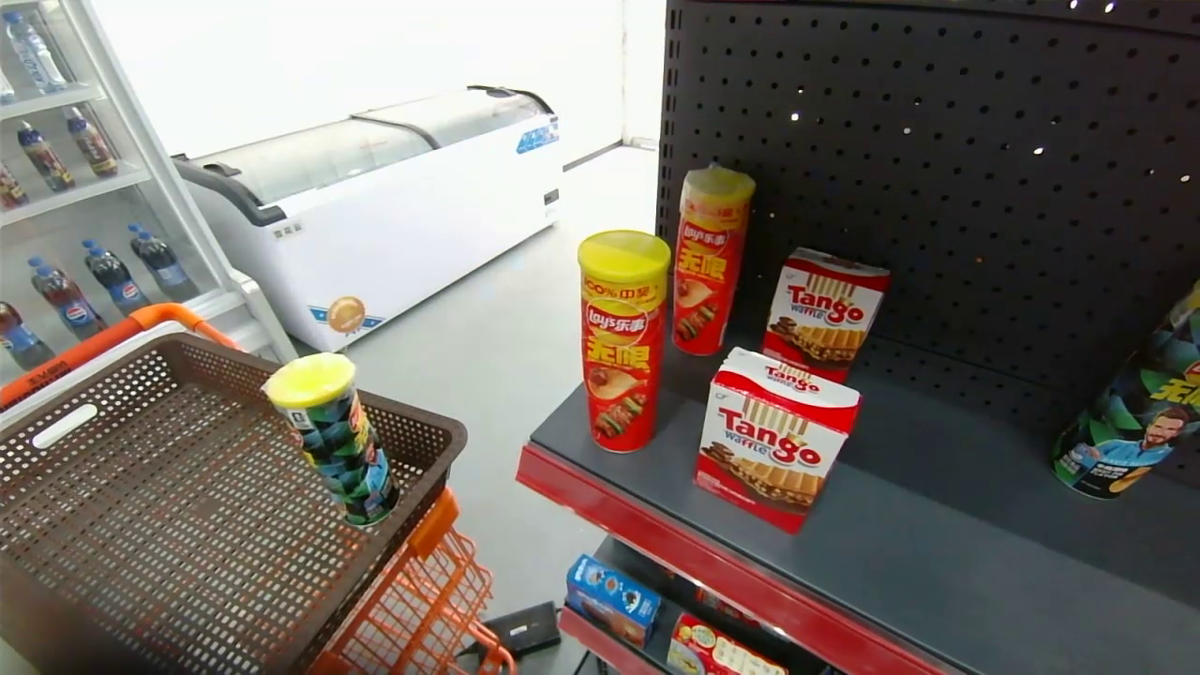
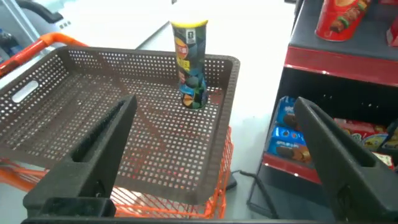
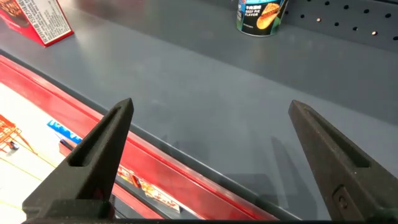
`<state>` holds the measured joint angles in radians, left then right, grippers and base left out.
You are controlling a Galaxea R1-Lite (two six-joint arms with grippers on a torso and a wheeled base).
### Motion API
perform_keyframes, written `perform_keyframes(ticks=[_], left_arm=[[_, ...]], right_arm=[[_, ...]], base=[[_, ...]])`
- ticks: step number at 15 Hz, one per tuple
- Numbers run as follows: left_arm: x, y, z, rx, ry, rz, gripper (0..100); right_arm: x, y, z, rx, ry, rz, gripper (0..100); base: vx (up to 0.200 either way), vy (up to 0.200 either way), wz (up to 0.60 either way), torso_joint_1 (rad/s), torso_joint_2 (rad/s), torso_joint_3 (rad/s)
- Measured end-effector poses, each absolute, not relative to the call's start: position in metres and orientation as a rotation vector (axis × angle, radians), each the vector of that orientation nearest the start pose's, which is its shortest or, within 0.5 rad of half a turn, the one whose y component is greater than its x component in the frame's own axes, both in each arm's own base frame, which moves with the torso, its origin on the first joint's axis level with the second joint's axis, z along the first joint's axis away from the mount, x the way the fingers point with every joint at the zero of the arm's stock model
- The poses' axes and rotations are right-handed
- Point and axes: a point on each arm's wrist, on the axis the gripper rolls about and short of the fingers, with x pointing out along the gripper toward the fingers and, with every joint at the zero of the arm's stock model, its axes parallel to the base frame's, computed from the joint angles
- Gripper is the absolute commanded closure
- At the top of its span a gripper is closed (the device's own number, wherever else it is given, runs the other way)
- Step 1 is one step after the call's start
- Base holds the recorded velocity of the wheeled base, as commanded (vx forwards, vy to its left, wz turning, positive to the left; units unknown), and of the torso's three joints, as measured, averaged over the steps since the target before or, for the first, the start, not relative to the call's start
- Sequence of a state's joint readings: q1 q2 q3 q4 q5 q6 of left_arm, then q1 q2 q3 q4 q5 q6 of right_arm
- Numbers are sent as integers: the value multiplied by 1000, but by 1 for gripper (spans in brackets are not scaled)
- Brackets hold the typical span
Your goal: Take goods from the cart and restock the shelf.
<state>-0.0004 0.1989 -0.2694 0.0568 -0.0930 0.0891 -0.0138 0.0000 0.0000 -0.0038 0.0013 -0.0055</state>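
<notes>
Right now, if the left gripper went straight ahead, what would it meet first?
Probably the dark-patterned chip can standing in the brown basket; the left gripper points roughly there, though depth is unclear.

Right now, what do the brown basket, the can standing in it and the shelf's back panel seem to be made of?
Brown basket: likely moulded plastic, matte; regular small holes, thick rim.
Can: probably printed cardboard, slightly glossy, with a yellow plastic-looking lid.
Back panel: apparently painted metal, dark matte, evenly punched holes.
</notes>
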Motion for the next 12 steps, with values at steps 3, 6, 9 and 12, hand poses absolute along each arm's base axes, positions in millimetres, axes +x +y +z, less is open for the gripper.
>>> perform_keyframes(ticks=[3, 6, 9, 12], left_arm=[[9, -2, 184, 107, 88, -76, 0], [52, 4, 196, 85, 209, 9, 0], [99, 14, 191, 76, 309, 14, 0], [146, 16, 177, 95, 259, -37, 0]], right_arm=[[-23, 0, 76, -6, -4, -13, 0], [-23, 0, 76, -6, -4, -13, 0], [-23, 0, 76, -6, -4, -13, 0], [-23, 0, 76, -6, -4, -13, 0]], base=[[0, 0, 0, 0, 0, 0], [0, 0, 0, 0, 0, 0], [0, 0, 0, 0, 0, 0], [0, 0, 0, 0, 0, 0]])
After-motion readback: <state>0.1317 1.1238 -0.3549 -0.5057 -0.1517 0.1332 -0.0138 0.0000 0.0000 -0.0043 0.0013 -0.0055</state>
